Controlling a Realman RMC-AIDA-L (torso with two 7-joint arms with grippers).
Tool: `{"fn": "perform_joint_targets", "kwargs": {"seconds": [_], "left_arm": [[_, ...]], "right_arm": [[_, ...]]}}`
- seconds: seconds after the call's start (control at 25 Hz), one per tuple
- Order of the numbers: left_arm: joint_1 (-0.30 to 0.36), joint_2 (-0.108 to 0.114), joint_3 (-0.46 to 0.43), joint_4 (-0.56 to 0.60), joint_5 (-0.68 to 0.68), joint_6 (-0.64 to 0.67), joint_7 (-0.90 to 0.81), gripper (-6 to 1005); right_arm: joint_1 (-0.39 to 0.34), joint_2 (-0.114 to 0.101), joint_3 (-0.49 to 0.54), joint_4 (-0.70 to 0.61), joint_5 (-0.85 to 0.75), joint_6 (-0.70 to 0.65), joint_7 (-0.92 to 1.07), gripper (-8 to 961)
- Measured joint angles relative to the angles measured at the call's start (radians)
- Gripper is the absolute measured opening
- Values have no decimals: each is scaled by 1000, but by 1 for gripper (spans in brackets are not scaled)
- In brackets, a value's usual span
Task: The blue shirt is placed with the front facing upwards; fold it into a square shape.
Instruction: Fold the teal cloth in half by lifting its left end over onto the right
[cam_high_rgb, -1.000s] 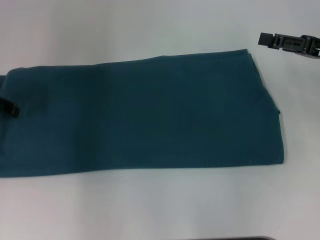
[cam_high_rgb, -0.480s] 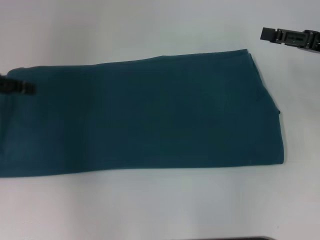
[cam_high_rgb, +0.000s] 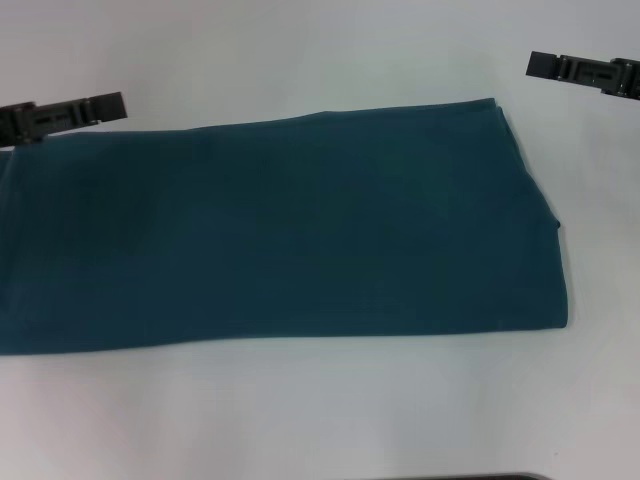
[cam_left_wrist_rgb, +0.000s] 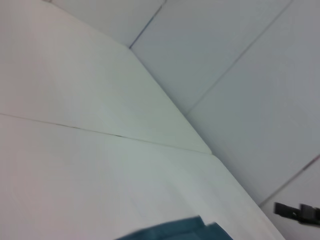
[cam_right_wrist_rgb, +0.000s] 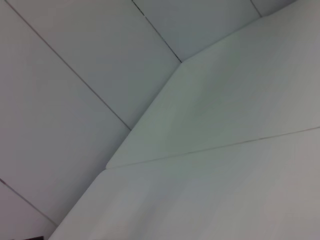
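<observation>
One blue shirt (cam_high_rgb: 290, 230) lies flat on the white tabletop (cam_high_rgb: 320, 410), folded into a long band that runs from the 9 o'clock edge of the head view across the middle to about 3 o'clock. Its plain teal cloth faces up, with no lettering showing. The band's far edge slopes slightly upward toward 1 o'clock, and its end at 3 o'clock shows stacked layers with a small notch along that side. At 9 o'clock the cloth runs out of view.

The left gripper (cam_high_rgb: 62, 115) sits at about 10 o'clock, a dark bar just at the far corner of the shirt; whether it touches the cloth cannot be told, nor whether it is wide or narrow. The right gripper (cam_high_rgb: 585, 72) is at about 2 o'clock, over bare tabletop and apart from the shirt's far corner; its opening cannot be told either.

The left wrist view shows pale tabletop and wall panels, a corner of the shirt (cam_left_wrist_rgb: 175, 230) at 6 o'clock, and the right gripper (cam_left_wrist_rgb: 297, 212) far off at 4 o'clock. The right wrist view shows only tabletop (cam_right_wrist_rgb: 225, 190) and wall panels.
</observation>
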Motion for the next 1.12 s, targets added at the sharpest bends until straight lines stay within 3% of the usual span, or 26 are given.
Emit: {"fn": "perform_joint_targets", "kwargs": {"seconds": [0.24,0.64,1.12], "left_arm": [[36,-15,-8,29,-8,-52,2,752],[134,-19,-27,23,-9,-77,5,868],[157,-19,-11,30,47,-207,8,874]], "right_arm": [[5,0,-2,-1,3,-8,-13,718],[7,3,-4,-10,3,-7,-28,718],[3,9,-1,-16,3,-9,-29,718]]}}
